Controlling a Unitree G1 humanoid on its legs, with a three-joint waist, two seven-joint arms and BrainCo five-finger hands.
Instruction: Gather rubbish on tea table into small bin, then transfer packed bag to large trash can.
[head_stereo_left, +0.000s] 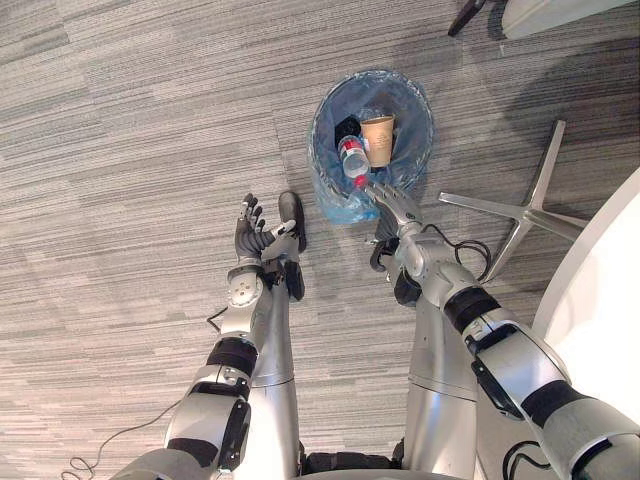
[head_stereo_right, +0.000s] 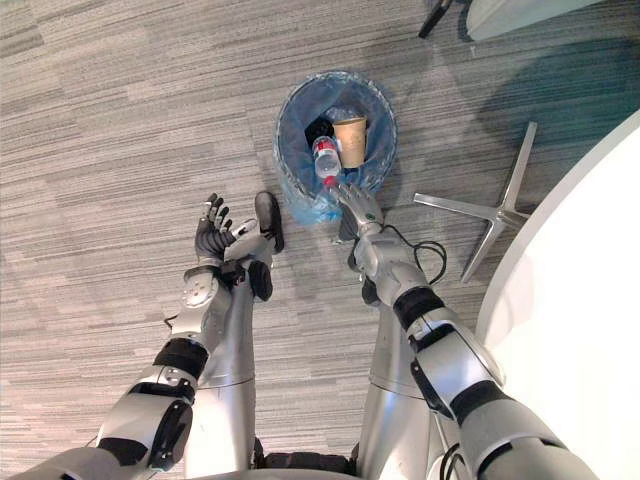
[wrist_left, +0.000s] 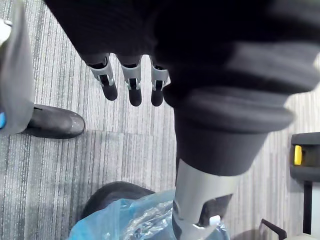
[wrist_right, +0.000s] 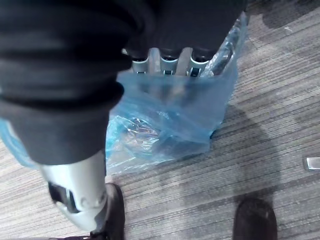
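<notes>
Head view, looking down. A small bin (head_stereo_left: 322, 118) lined with a blue bag (wrist_right: 165, 117) is seen standing on grey carpet (head_stereo_left: 130, 150). Inside it a paper cup (head_stereo_left: 378, 138), a red-capped bottle (head_stereo_left: 353, 160) and a black object (head_stereo_left: 347, 127) are held. The right hand (head_stereo_left: 395, 205) is placed at the near rim of the bin, touching the bag. In the right wrist view its fingers (wrist_right: 170, 60) are partly covered by the blue film, and the bag is not yet grasped. The left hand (head_stereo_left: 250, 235) is held well to the left of the bin, apart from it, released, with fingers (wrist_left: 135, 87) extended and nothing grasped. A silver table base (head_stereo_left: 525, 210) is seen to the right of the bin, and the edge of a white table (head_stereo_left: 600, 290) beyond it.
</notes>
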